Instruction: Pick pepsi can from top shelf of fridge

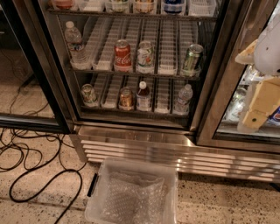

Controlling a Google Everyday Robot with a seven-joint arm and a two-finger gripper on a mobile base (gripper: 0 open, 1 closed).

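The fridge (135,144) stands open in front of me, with three wire racks. The top shelf (131,15) runs along the upper edge of the view, and only the bottoms of the things on it show. The pepsi can (173,5), blue and white, stands on it toward the right, cut off by the frame edge. My gripper (259,108), cream-coloured under a white arm, hangs at the far right in front of the closed right glass door. It is well below and to the right of the can and holds nothing.
The middle rack holds a water bottle (75,43), a red Coca-Cola can (122,55), a pale can (145,56) and a green can (192,57). The lower rack holds cans and bottles. A clear plastic bin (131,192) sits on the floor below. Black cables (30,153) lie at left.
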